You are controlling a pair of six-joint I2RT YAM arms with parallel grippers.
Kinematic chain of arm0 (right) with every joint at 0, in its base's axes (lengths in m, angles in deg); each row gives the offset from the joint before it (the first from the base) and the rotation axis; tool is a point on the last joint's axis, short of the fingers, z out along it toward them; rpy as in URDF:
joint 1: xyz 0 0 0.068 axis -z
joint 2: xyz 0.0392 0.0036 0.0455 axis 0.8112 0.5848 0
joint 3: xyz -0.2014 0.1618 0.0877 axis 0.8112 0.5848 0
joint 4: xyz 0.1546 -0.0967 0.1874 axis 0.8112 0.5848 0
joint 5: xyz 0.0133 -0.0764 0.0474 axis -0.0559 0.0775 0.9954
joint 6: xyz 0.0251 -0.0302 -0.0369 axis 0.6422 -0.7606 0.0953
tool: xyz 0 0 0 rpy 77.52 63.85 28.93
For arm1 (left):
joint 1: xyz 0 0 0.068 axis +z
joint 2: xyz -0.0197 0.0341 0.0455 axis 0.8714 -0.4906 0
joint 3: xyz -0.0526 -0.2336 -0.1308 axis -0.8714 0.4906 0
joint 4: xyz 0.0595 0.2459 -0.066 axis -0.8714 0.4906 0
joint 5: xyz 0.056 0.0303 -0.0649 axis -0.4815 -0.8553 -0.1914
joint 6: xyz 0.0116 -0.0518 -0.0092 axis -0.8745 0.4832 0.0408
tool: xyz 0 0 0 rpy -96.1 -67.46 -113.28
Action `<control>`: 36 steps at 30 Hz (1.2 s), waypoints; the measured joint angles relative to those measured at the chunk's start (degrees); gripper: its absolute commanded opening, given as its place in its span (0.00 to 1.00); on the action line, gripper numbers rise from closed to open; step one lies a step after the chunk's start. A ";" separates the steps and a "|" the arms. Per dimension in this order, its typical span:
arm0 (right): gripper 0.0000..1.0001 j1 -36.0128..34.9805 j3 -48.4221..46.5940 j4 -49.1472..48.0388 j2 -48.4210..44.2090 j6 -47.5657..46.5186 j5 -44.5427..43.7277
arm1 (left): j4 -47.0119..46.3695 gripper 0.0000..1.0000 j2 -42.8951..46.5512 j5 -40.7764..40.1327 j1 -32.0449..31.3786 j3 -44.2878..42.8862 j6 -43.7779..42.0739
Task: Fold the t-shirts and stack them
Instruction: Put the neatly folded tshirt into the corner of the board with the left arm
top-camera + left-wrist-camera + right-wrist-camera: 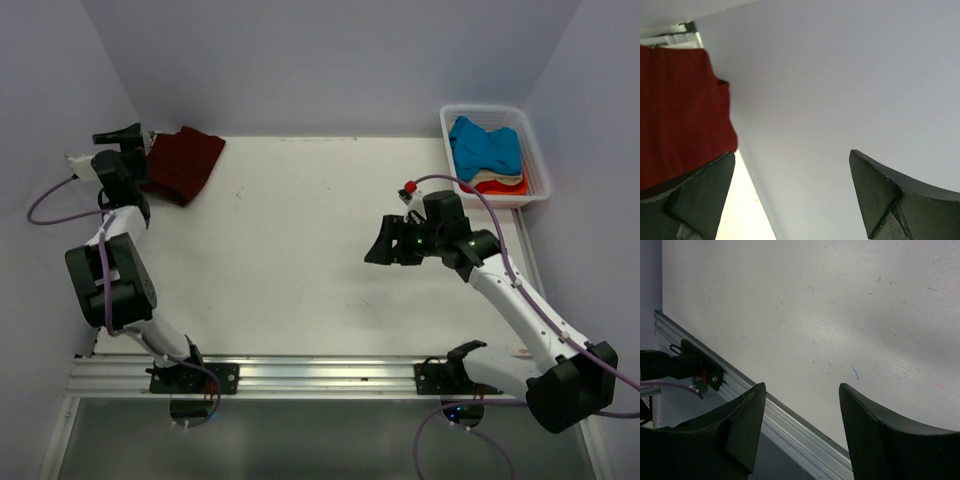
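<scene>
Top view: the folded maroon shirt (185,160) lies at the table's (300,220) 10 o'clock corner, just beside the left gripper (122,137). The blue shirt (485,148) in the basket (480,108) lies at 1 o'clock from the right gripper (385,243), the nearer arm.
Left wrist: jaws wide apart, empty, maroon shirt at 9 o'clock.
Right wrist: jaws apart, nothing between.
</scene>
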 measured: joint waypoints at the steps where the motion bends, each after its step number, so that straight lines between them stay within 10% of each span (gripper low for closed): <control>1: 0.64 0.00 0.33 -0.55 0.00 0.09 0.09 | 1.99 1.00 2.67 -0.81 -0.15 0.00 -0.48; 10: 0.62 0.00 2.40 -3.69 -0.79 0.72 0.63 | 7.41 0.95 20.15 -3.67 -1.40 4.07 -4.26; 12: 0.43 0.00 3.10 -3.91 -1.64 0.90 0.76 | 5.77 0.47 17.18 -1.33 -1.38 2.78 -5.75; 13: 0.26 0.00 3.56 -4.15 -2.10 0.76 1.03 | 5.14 0.03 15.08 0.37 -1.33 1.60 -6.69; 14: 0.03 0.00 3.87 -4.26 -2.43 1.22 1.25 | 3.19 0.00 11.69 2.97 -1.25 -0.09 -7.85; 25: 0.00 -0.22 9.49 -8.68 -8.94 4.20 1.46 | -29.92 0.05 -25.55 39.82 -2.21 -11.32 3.06; 36: 0.00 -0.26 9.49 -8.83 -10.95 3.52 1.40 | -19.54 0.00 -28.24 36.04 -2.64 -19.23 -5.86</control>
